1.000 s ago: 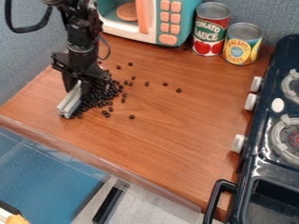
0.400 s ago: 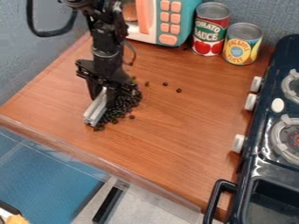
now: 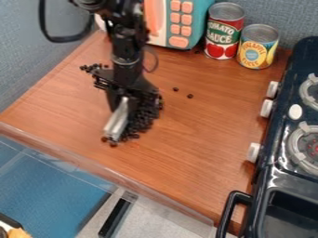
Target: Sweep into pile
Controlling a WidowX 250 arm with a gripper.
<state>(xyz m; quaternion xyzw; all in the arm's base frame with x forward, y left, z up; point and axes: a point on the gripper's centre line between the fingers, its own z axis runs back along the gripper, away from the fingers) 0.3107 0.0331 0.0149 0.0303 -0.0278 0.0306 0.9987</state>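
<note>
Beans (image 3: 144,117) bunched beside gripper (image 3: 122,101), counter's front edge (image 3: 124,175) near, right side open.

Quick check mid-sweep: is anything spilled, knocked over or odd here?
Some dark beans are scattered outside the main pile: two strays toward the stove, and a loose cluster at the pile's upper left in view. The red can and yellow can stand upright.

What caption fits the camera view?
Grey bar in the jaws, dark beans heaped alongside, a few strays, cans behind.
</note>
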